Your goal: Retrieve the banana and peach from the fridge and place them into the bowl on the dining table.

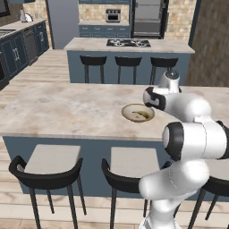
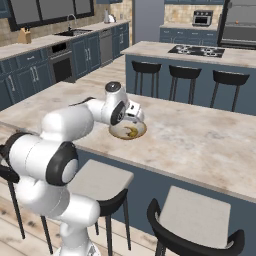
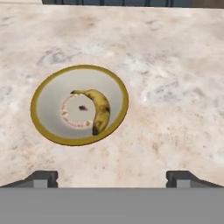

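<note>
One banana [image 3: 98, 111] lies in one bowl [image 3: 48, 85] on the worktop [image 3: 175, 96], just beyond the pincer [image 3: 112, 178], whose two tips stand spread wide, holding nothing. No writing is readable.

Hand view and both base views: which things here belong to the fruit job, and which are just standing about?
Job:
- banana, lying in the bowl
- dining table, under the bowl
- gripper, fingers wide apart, nothing between them

Standing about:
- stools at the table
- island with cooktop
- wall oven
- sink
</note>
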Tool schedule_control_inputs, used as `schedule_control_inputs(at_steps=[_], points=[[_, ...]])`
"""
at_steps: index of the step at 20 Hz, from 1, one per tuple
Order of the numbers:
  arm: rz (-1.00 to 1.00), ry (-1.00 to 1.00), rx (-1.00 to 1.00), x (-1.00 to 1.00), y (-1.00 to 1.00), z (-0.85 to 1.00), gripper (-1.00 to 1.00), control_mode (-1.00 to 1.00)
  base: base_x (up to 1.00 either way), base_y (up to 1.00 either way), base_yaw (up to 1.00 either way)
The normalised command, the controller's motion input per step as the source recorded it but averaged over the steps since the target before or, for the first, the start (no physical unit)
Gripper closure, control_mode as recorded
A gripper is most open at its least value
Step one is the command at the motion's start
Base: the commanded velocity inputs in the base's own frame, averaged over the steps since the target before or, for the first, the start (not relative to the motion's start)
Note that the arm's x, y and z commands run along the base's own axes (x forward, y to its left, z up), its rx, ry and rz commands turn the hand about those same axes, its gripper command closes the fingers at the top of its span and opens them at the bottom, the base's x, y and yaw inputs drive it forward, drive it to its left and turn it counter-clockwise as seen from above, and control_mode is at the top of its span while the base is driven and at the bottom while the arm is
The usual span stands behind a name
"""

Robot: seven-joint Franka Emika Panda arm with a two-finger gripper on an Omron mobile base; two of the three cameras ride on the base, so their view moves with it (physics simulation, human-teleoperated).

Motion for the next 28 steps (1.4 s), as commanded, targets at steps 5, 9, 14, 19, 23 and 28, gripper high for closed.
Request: schedule_control_inputs(at_steps=[5,9,14,19,23,28], points=[[0.09,0.07,-0.03,-1.00,0.13,0.43,-1.00,-1.00,0.00,0.00,0.00],[0.10,0.16,-0.06,-1.00,0.35,0.24,-1.00,-1.00,0.00,0.00,0.00],[0.07,0.06,-0.08,-0.94,0.45,0.03,-1.00,-1.00,0.00,0.00,0.00],[0.05,0.00,-0.03,-0.87,0.22,0.00,-1.00,-1.00,0.00,0.00,0.00],[0.06,0.00,0.00,-0.89,0.00,0.03,-1.00,-1.00,0.00,0.00,0.00],[0.07,0.00,0.00,-0.84,0.00,0.12,-1.00,-1.00,0.00,0.00,0.00]])
